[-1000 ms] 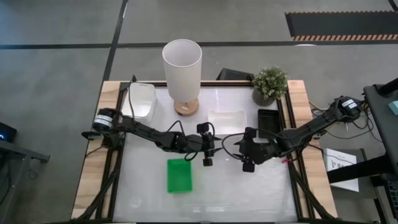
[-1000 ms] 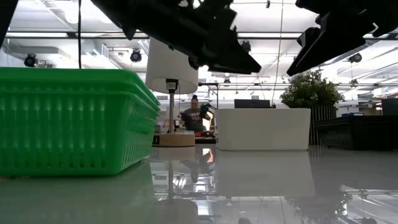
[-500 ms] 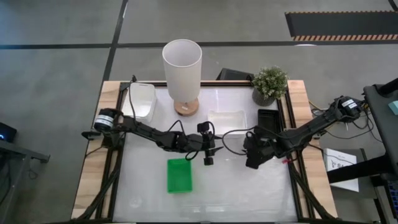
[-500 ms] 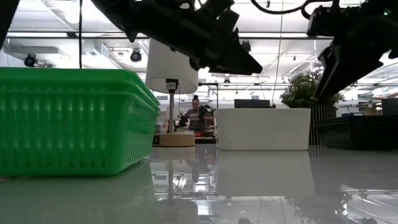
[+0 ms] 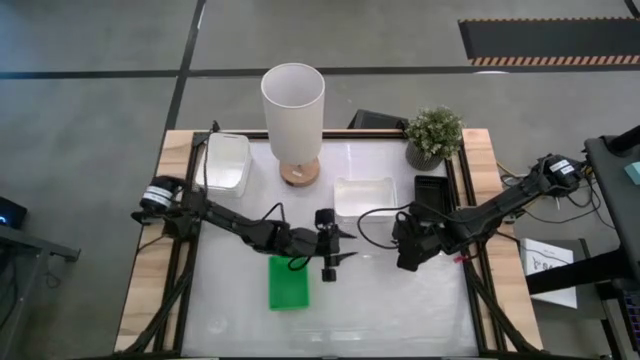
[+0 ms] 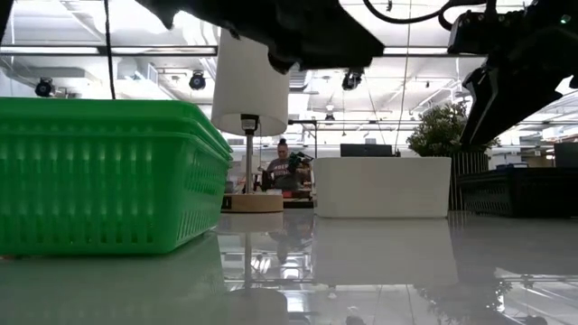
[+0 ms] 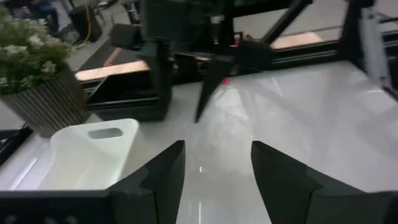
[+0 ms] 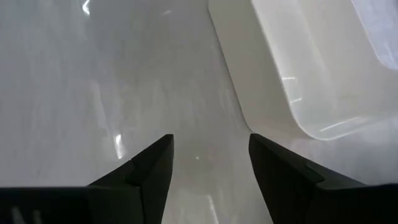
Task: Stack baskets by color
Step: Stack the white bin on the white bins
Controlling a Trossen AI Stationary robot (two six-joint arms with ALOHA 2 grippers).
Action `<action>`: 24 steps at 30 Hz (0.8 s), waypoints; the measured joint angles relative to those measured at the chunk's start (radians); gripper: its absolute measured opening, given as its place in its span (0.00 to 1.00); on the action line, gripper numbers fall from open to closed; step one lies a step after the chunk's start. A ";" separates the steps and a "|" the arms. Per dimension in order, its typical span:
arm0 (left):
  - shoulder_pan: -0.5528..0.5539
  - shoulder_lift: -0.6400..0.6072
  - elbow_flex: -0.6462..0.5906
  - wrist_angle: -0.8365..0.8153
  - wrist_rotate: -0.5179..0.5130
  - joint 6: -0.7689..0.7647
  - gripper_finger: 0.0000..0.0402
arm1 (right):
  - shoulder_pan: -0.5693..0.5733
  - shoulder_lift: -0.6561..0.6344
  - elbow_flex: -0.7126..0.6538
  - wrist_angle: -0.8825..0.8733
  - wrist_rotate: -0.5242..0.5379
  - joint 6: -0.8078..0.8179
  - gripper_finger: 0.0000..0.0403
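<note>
We see a bright green perforated plastic basket (image 5: 289, 281) lying flat nearer the surface's front edge, a white plastic basket (image 5: 364, 198) mid-rear, another white one (image 5: 227, 163) at the rear left corner, and a black mesh basket (image 5: 432, 196) by the right edge.

Glossy white worktop (image 5: 400, 300), mirror-smooth, edged in pale bare wood. Green basket (image 6: 99, 176) – slotted plastic, slightly shiny. White basket (image 5: 364, 198) – smooth, plain plastic. Lamp (image 5: 293, 112): matt white shade, wooden foot. Ribbed plant pot (image 7: 46, 106).
</note>
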 joint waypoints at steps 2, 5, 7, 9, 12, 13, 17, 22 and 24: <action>-0.027 -0.018 -0.010 -0.010 0.000 0.000 0.42 | 0.000 0.000 0.000 0.005 0.025 -0.047 0.49; -0.071 -0.044 -0.018 -0.002 -0.001 0.000 0.42 | -0.022 0.000 0.001 0.024 0.082 -0.134 0.47; -0.090 -0.058 -0.023 -0.001 -0.001 0.004 0.42 | -0.059 0.000 0.001 0.041 0.093 -0.191 0.46; -0.103 -0.073 -0.032 -0.012 -0.002 0.004 0.42 | -0.099 0.001 0.001 0.059 0.081 -0.230 0.45; -0.111 -0.087 -0.032 -0.009 -0.005 0.003 0.42 | -0.145 0.005 0.001 0.094 0.063 -0.291 0.44; -0.112 -0.093 -0.032 -0.009 -0.005 0.006 0.42 | -0.159 0.005 0.001 0.112 0.060 -0.316 0.44; -0.113 -0.100 -0.032 -0.009 -0.020 0.008 0.42 | -0.212 0.005 0.001 0.199 0.059 -0.382 0.46; -0.123 -0.110 -0.032 -0.069 -0.035 0.001 0.42 | -0.264 0.031 -0.004 0.227 -0.019 -0.412 0.47; -0.131 -0.121 -0.033 -0.124 -0.037 -0.005 0.42 | -0.269 0.044 -0.011 0.230 -0.019 -0.411 0.48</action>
